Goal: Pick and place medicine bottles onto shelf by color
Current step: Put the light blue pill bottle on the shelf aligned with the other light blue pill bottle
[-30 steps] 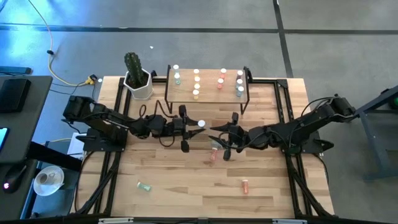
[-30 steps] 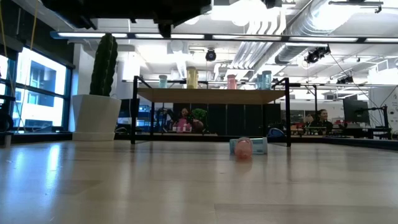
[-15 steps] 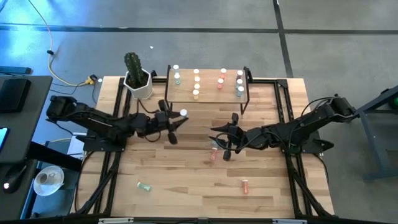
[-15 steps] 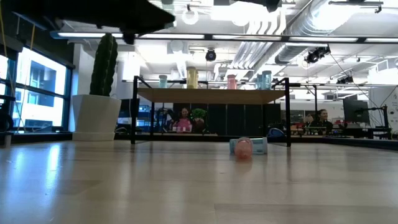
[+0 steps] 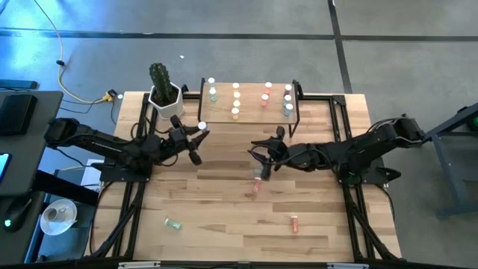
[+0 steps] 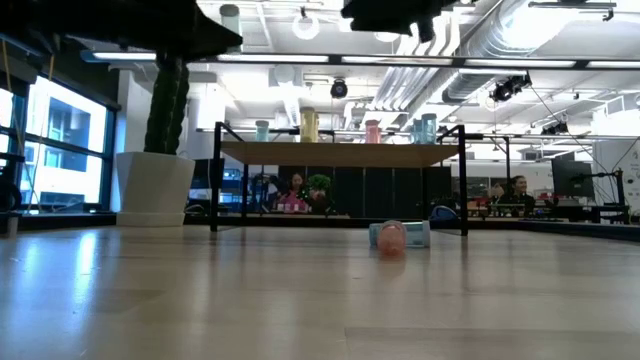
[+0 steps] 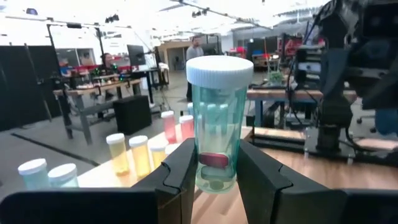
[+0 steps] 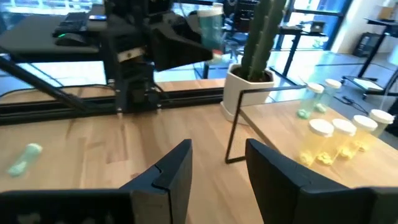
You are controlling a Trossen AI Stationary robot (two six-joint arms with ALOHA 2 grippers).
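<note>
Evidently the teal bottle point(image 7: 219, 124) clamped upright in the left tool point(image 5: 196, 134) is light, stiff plastic with smooth round sides, so I judge it slippery and apt to twist unless pinched squarely across its lower body, below the white cap, as the two dark fingers point(image 7: 179, 171) do now; it is see-through, with a small red capsule lying near its bottom. In the high view this tool hovers above the bench point(image 5: 224, 217) just off the shelf's left front corner, near the white pot with the cactus point(image 5: 162, 88). Further right stands the shelf point(image 5: 250, 112), a pale wood top on thin black legs, already carrying upright bottles in columns: pale green at its left, then yellow point(image 5: 236, 101), then pink-red point(image 5: 267, 97), then bluish at its right. The right tool point(image 5: 265, 157) hangs over the middle of the bench in front of the shelf, its jaws parted and holding nothing. Loose bottles lie on their sides on the bench: a green one point(image 5: 173, 223) well apart near the front left, a pink one point(image 5: 257, 185) just below the right tool, and another pink one point(image 5: 294, 223) toward the front right; lying down, they would likely roll at a nudge.
</note>
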